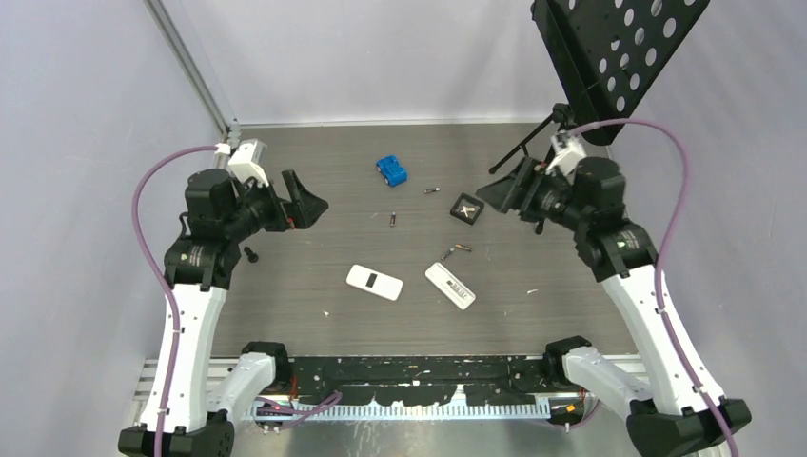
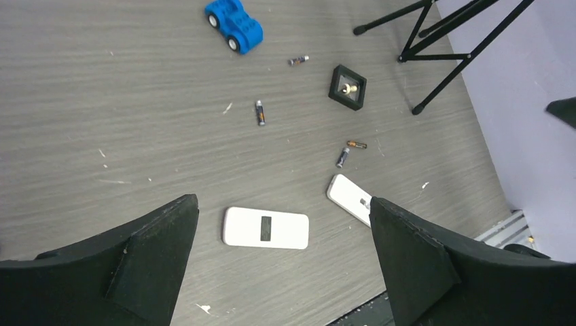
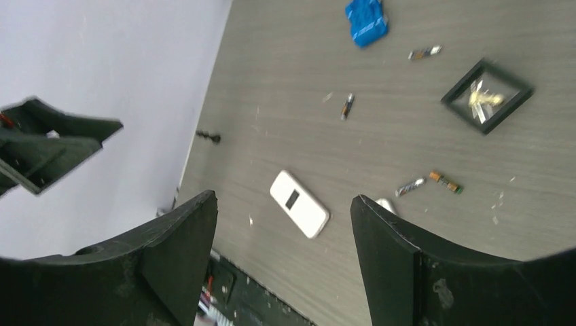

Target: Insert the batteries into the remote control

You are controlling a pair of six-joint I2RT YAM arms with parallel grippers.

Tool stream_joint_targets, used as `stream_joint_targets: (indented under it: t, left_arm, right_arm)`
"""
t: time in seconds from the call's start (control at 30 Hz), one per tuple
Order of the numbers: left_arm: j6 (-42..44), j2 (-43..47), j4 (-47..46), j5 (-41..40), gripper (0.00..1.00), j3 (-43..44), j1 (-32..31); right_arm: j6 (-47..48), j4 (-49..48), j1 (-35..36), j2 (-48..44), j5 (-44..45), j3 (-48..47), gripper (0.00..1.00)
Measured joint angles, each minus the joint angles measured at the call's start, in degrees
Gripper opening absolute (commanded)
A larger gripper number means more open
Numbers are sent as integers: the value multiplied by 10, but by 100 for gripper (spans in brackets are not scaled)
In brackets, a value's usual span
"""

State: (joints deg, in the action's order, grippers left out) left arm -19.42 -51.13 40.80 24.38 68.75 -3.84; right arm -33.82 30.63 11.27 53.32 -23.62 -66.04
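Left gripper (image 1: 306, 202) is hanging wide open over the table's (image 1: 285, 286) left side, gripping nothing; right gripper (image 1: 502, 190) is gaping too, empty, beside one black square frame (image 1: 466, 208). Remote control (image 1: 374, 282) is lying flat mid-table, black rectangle up, one white slotted piece (image 1: 450, 286) just beside it, partly cut off by the grippers in both wrist views. Four batteries (image 1: 393, 219) are lying loose: two close together just beyond the slotted piece, two nearer one blue toy car (image 1: 391, 171). One black perforated stand (image 1: 609, 48) is standing far right; one small dark bolt (image 1: 250, 254) is sitting by the left arm, hard to make out.
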Motion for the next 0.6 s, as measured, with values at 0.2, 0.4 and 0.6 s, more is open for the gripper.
stream_joint_targets:
  t: [0.2,0.4,0.6]
  left_arm:
    - [-30,20,-32,15,100,-59,0]
    - [-46,33,-54,23,100,-96,0]
    - [-56,42,-69,23,100,-125,0]
  right_arm:
    - [8,-29,118,30,75,64,78]
    - [30,-57,195,83,141,160,80]
    - [84,-58,269,163,200,185,82]
